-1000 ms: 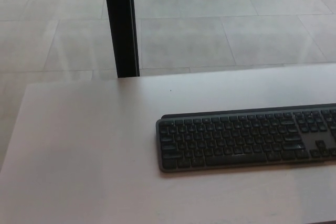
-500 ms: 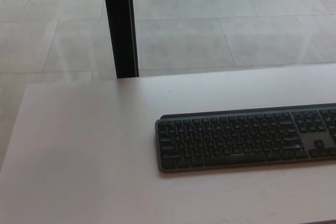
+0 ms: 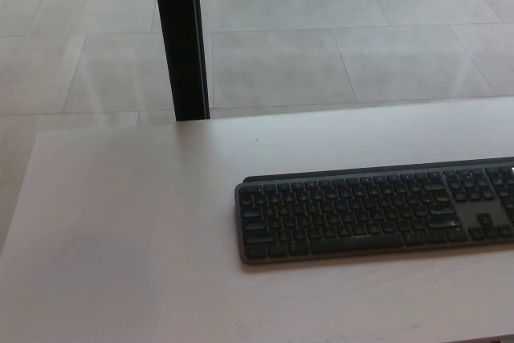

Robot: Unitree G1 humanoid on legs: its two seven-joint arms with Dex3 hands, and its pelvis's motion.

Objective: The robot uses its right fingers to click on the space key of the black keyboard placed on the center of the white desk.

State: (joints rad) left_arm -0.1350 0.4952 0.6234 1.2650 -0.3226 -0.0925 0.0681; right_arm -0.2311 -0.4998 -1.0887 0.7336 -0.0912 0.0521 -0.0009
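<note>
While neither robot hand shows anywhere in the head view, the black keyboard lies flat on the white desk, right of the picture's centre, its right end cut off by the frame edge. You cannot tell how the right fingers are set, spread or closed, because they are out of sight; the same goes for the left hand. The space key sits in the keyboard's nearest row, a long bar close to the front edge, with small keys touching it on both sides and a full row directly behind.

Your main risk is a blind approach. Since the right hand must come in from the picture's right, you will likely see it late, and a thick finger arriving at an angle could land on a neighbouring key or on two keys at once. Pressing too far back would strike the row behind; coming in too near would hit bare desk or catch the keyboard's front edge and nudge it. A sideways push could slide the board, which appears to rest loose on the smooth top. Behind the desk, a dark post rises from the tiled floor, well apart from the work.
</note>
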